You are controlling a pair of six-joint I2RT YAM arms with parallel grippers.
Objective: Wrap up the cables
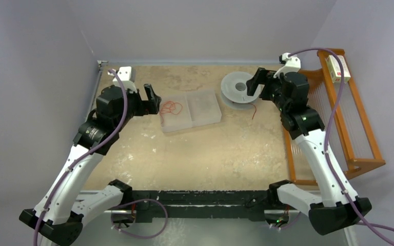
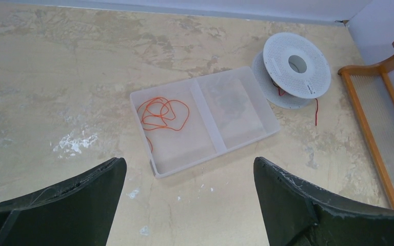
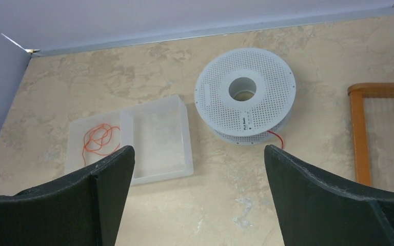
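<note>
A loose tangle of thin red-orange cable (image 1: pixel 171 107) lies in the left compartment of a clear two-compartment tray (image 1: pixel 205 119). It also shows in the left wrist view (image 2: pixel 161 114) and the right wrist view (image 3: pixel 98 141). A grey double-disc spool (image 1: pixel 232 92) lies flat to the right of the tray, with a short red wire tail (image 1: pixel 254 110) trailing from it. My left gripper (image 1: pixel 152 100) is open and empty, just left of the tray. My right gripper (image 1: pixel 254 82) is open and empty, just right of the spool.
A wooden rack (image 1: pixel 356 123) stands along the right edge, with a white box (image 1: pixel 337 68) on its far end. Walls close the back and sides. In the wrist views the tray (image 2: pixel 203 118) and the spool (image 3: pixel 267 97) lie ahead of the open fingers.
</note>
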